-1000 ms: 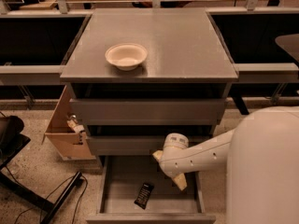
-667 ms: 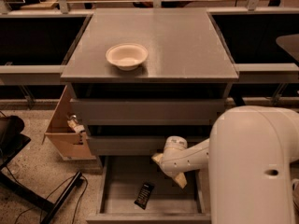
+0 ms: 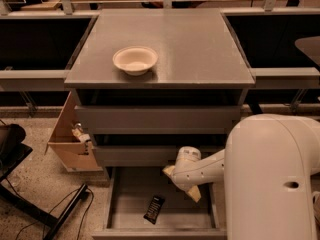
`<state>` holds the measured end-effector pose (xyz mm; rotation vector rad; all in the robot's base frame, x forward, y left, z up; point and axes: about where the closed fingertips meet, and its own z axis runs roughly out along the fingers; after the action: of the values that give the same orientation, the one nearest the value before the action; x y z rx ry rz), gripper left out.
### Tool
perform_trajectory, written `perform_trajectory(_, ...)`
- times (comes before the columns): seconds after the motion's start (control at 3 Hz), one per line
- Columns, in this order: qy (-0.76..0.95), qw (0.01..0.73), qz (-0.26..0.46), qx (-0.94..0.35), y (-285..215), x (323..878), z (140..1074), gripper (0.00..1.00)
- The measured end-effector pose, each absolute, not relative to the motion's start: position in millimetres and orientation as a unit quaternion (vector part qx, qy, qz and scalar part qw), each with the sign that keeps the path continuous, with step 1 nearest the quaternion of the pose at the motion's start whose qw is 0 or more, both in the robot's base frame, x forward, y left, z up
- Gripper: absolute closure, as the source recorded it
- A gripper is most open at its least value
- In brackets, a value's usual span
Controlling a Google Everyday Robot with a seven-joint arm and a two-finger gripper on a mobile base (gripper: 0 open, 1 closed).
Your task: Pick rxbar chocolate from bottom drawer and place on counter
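Bottom drawer [image 3: 114, 204] stands open at lower centre of the frame: a deep grey box with flat walls and a smooth, dull floor. The snack bar [image 3: 154, 209] lies flat on that floor, a little left of the drawer's middle and toward its front edge. It is a small black rectangle with a slightly glossy wrapper. Its long axis runs nearly front to back, leaning a little, with the far end tipped toward the right of the frame and the near end toward the lower left. Print on the wrapper is not readable.

The pincer [image 3: 190, 188] hangs inside the drawer opening at its right side, just right of the bar and apart from it, beige at the tip and pointing down. It is open. The bar lies free of it. Behind it is the arm [image 3: 270, 179], a smooth white rounded shell that fills the lower right of the frame.

The two upper drawers [image 3: 155, 119] are closed, with plain grey handleless fronts. The counter [image 3: 200, 49] is square, matte grey and faintly speckled. A shallow round cream bowl [image 3: 135, 60] sits on its front left part. An open brown cardboard box [image 3: 67, 144] leans against the cabinet at the left, on a speckled floor with black cables [image 3: 65, 209].
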<state>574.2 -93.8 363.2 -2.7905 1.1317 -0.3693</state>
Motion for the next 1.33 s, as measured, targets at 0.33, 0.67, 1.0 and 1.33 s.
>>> perform_trajectory(0.33,0.338,0.067,-0.106,-0.933,-83,594,301,0.0)
perform_trajectory(0.67,0.28,0.059,-0.094,-0.954,-62,619,232,0.0)
perform_trajectory(1.0,0.235,0.038,-0.07,-0.969,-38,624,167,0.0)
perform_trajectory(1.33,0.2,0.027,-0.049,-0.978,-19,613,108,0.0)
